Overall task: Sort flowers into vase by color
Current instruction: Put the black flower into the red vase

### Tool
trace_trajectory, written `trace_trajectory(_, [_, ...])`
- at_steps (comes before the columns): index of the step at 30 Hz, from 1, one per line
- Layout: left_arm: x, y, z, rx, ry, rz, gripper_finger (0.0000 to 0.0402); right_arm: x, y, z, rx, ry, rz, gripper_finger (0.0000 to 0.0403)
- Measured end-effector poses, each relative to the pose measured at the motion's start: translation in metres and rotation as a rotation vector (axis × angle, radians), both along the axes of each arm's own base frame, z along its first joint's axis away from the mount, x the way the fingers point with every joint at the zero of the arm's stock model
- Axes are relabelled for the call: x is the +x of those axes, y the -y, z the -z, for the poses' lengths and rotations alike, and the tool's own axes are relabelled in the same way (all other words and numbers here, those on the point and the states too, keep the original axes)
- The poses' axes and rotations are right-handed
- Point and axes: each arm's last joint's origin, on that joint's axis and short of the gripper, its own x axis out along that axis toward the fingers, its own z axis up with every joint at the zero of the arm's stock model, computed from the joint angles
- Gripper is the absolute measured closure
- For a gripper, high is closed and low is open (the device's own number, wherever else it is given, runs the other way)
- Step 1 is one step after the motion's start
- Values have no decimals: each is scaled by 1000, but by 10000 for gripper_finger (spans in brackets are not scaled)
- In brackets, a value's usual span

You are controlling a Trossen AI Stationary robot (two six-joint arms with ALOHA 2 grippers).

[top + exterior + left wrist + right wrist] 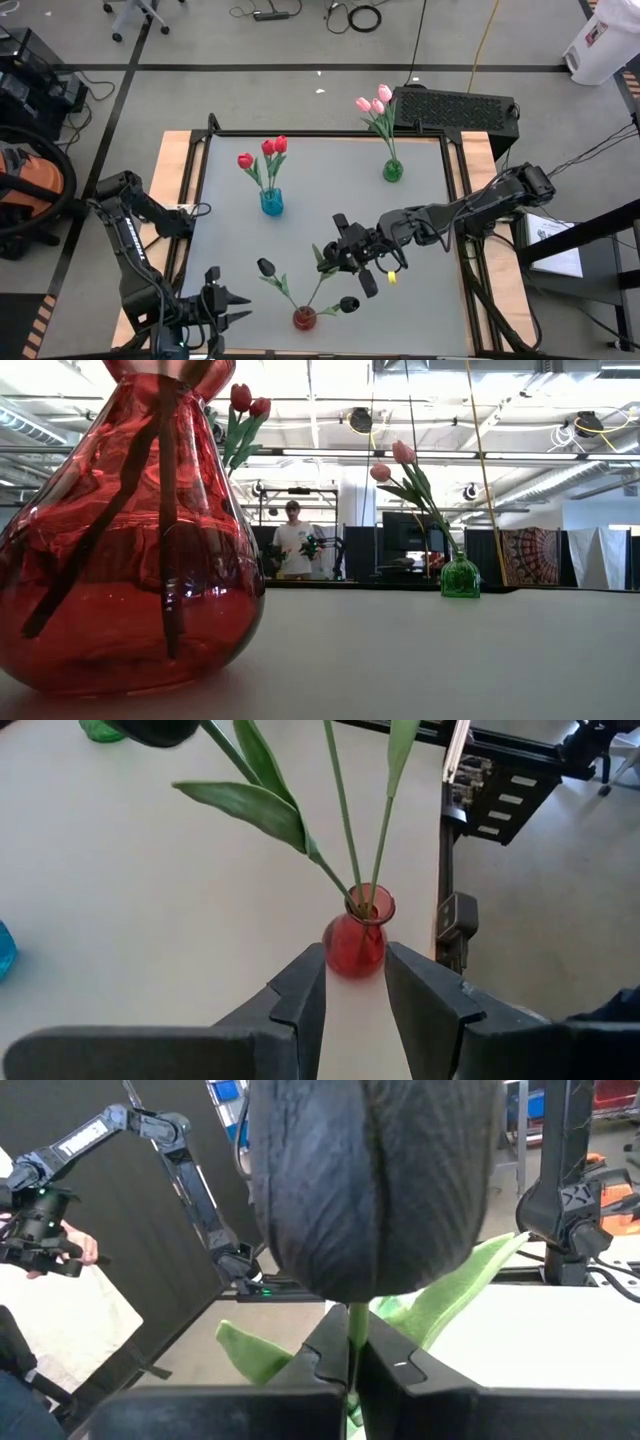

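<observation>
A red vase (pixel 304 318) stands near the table's front edge, and three green stems stand in its mouth (pixel 368 905). Two black tulips (pixel 266 267) (pixel 349 303) lean out of it to the left and right. A third black tulip (pixel 375 1180) has its head just above the fingers of my right gripper (pixel 333 258), which is shut on its stem above and right of the vase. My left gripper (pixel 243 308) hangs open to the left of the vase, pointing at it from a distance. In its wrist view the fingers (pixel 300 1000) frame the vase without touching it. My right gripper pinches the black tulip's thin green stem (pixel 352 1345) just below the head, between its two fingers. The fingers lie level and come from the table's right, across the stem. The head stands upright above the fingers, and the stem (pixel 320 288) runs down toward the vase's mouth.
A blue vase (pixel 271 203) with red tulips stands left of the table's middle. A green vase (pixel 392 170) with pink tulips stands at the far right. There is bare table between the vases. A person (pixel 295 545) stands in the room behind.
</observation>
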Motion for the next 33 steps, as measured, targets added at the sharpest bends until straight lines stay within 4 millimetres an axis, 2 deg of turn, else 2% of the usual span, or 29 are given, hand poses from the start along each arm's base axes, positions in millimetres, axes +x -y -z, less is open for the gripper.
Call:
trace_trajectory(8, [4, -3, 0, 6, 12, -23, 290, 1, -1, 4, -6, -18, -2, 403])
trace_trajectory(33, [9, -5, 0, -1, 15, -40, 290, 22, -10, 38, -26, -102, -13, 403])
